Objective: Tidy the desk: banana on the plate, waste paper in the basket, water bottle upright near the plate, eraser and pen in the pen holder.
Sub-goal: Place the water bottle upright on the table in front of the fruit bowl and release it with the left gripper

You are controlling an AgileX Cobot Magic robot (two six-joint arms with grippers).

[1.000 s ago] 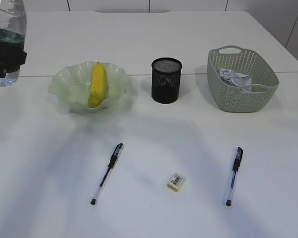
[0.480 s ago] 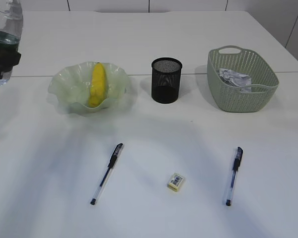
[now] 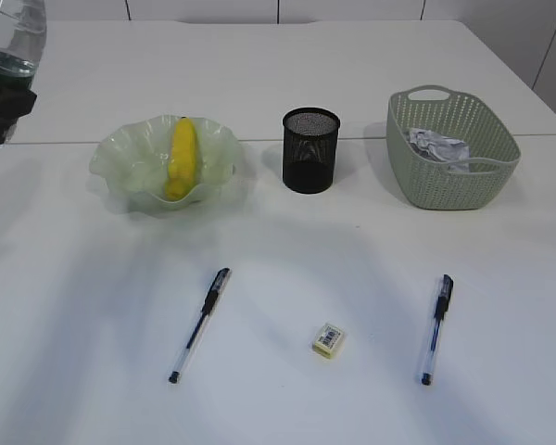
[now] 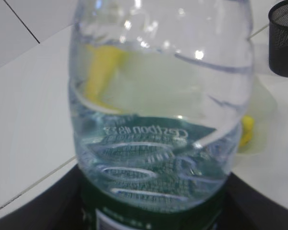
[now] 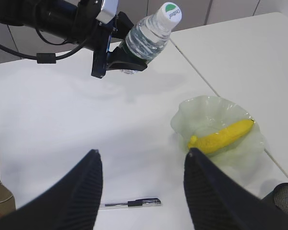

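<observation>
At far left the left gripper is clamped around the water bottle, holding it in the air above the table, well left of the plate. The banana lies in the plate. Right of it stands the pen holder; in front lie a pen, the eraser and a second pen. At right, crumpled waste paper sits in the basket. The right gripper hangs with its fingers spread, holding nothing.

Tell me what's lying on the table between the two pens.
The eraser lies between the left pen and the right pen, touching neither, in the exterior view.
</observation>
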